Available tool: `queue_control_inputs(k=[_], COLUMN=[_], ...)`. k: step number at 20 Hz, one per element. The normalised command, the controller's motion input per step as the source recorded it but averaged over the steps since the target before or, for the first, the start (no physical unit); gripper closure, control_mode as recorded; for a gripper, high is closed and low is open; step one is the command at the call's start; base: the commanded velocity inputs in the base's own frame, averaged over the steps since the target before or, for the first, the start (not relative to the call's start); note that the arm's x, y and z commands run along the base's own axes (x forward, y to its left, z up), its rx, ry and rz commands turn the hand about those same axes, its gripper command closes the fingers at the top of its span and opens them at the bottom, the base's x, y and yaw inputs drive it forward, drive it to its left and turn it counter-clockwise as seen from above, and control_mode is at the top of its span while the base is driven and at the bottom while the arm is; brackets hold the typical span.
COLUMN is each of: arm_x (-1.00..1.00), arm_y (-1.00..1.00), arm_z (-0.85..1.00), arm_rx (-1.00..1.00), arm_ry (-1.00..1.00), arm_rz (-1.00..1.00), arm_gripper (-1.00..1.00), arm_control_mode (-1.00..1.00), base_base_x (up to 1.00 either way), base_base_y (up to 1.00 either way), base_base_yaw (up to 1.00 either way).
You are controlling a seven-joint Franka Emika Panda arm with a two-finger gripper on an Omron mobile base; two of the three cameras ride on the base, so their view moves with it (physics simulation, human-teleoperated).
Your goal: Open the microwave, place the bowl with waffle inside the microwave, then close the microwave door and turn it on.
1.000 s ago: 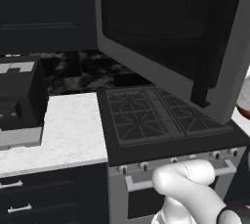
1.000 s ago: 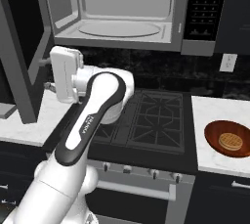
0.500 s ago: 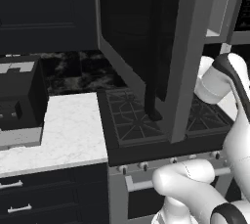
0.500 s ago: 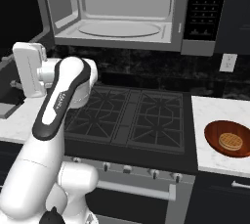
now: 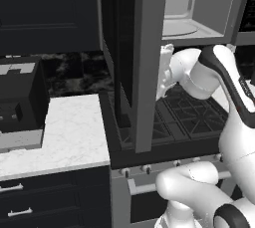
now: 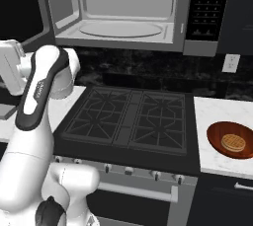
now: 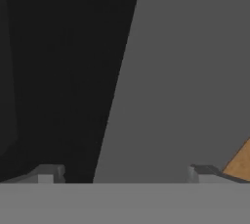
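The microwave door (image 5: 144,57) has swung fully open; the end effector (image 7: 122,174), released, sits at its edge, while the bowl (image 6: 232,140) waits far right on the desk (image 6: 212,116)

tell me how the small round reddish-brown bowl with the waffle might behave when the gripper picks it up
The reddish-brown bowl looks shallow and rigid, so it probably won't flex. Its glossy rim may be slippery. The waffle lies loose inside and could slide if the bowl tilts.

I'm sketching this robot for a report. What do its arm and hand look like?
A glossy white, rounded arm with a black band along the upper link bearing small lettering, and dark joint rings. The hand ends in two small grey finger tips.
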Motion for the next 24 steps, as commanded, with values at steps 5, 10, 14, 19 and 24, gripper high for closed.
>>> queue_control_inputs(k=[5, 10, 14, 19, 24], arm_x=[-0.76, -0.10, 0.00, 0.00, 0.01], arm_y=[-0.78, -0.31, -0.14, -0.58, -1.00], arm_z=[-0.15, -0.22, -0.10, -0.05, 0.00], arm_rx=[-0.13, -0.25, -0.17, -0.01, 0.11], arm_ry=[-0.33, -0.20, -0.03, 0.03, 0.25], arm_rz=[-0.36, -0.73, -0.90, -0.84, -0.60], arm_gripper=[-1.00, -1.00, -1.00, -1.00, -1.00], arm_control_mode=[-1.00, -1.00, -1.00, -1.00, -1.00], base_base_x=[0.00, 0.00, 0.00, 0.00, 0.00], base_base_y=[0.00, 0.00, 0.00, 0.00, 0.00], base_base_yaw=[0.00, 0.00, 0.00, 0.00, 0.00])
